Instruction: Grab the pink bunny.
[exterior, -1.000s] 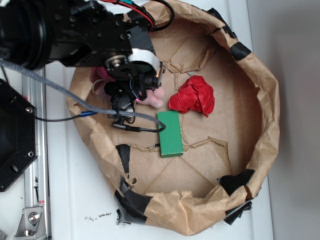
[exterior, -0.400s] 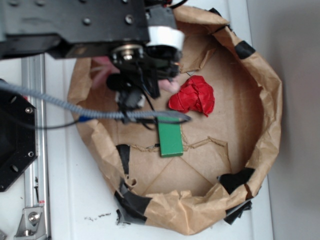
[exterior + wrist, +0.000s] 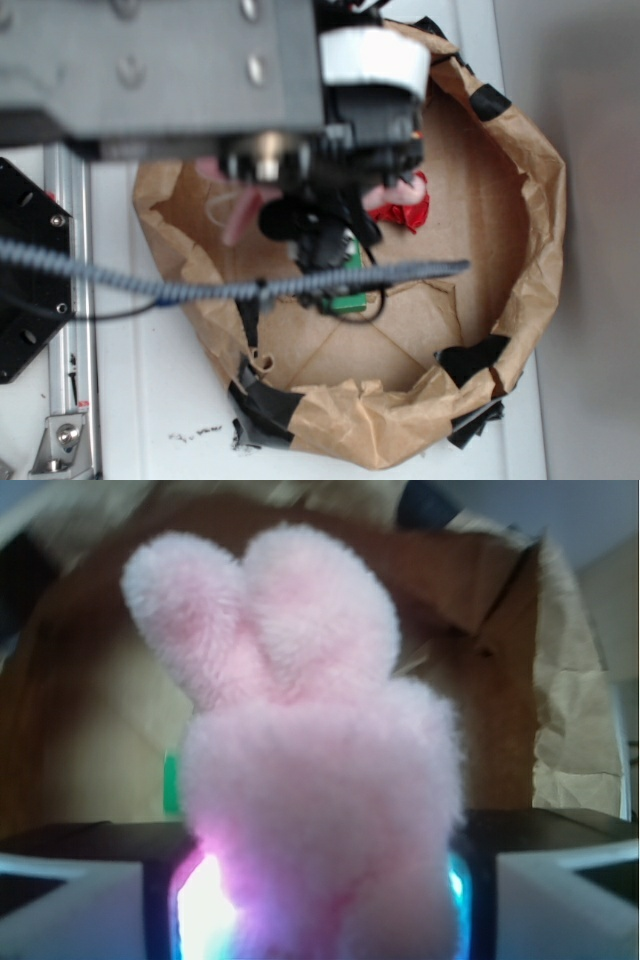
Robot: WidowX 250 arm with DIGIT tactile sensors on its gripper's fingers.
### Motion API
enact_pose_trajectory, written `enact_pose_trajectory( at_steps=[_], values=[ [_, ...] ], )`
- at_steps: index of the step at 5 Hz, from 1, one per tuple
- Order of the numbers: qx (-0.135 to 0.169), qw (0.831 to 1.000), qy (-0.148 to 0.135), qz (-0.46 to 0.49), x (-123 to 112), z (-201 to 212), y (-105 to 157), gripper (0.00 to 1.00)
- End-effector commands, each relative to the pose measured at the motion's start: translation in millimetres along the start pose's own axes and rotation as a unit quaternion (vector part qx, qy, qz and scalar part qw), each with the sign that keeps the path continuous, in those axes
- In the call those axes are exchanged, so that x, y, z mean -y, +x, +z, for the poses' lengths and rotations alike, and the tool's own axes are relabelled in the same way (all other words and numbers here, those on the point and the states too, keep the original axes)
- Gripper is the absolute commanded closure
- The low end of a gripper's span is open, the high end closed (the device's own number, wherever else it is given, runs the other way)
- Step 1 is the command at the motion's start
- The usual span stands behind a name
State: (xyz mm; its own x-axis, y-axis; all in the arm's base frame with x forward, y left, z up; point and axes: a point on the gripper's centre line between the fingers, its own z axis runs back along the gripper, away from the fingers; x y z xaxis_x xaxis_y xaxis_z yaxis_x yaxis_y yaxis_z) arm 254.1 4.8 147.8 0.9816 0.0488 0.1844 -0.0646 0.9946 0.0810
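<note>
The pink bunny (image 3: 310, 770) fills the wrist view, ears up, held between the two pale fingers (image 3: 80, 895) of my gripper (image 3: 318, 900), which is shut on its body. In the exterior view my gripper (image 3: 322, 215) hangs blurred and high over the brown paper basin (image 3: 535, 250). Pink parts of the bunny (image 3: 238, 215) stick out to the left and right of the dark jaws. Most of the bunny is hidden there by the arm.
A wrinkly red wad (image 3: 412, 208) lies on the basin floor, half hidden by the arm. A flat green block (image 3: 350, 299) peeks out below the gripper and shows as a green sliver in the wrist view (image 3: 170, 780). A grey cable (image 3: 150, 285) crosses the basin's left side. A black base plate (image 3: 30, 280) stands at the left.
The gripper has risen from the basin floor towards the camera with the bunny in it and shifted right. The red wad and green block have stayed in place.
</note>
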Motion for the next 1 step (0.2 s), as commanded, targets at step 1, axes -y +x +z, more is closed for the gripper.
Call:
enact_pose_trajectory(
  at_steps=[1],
  values=[
    [0.032,0.998,-0.014,0.045,25.1,-1.9,6.4,1.00]
  ],
)
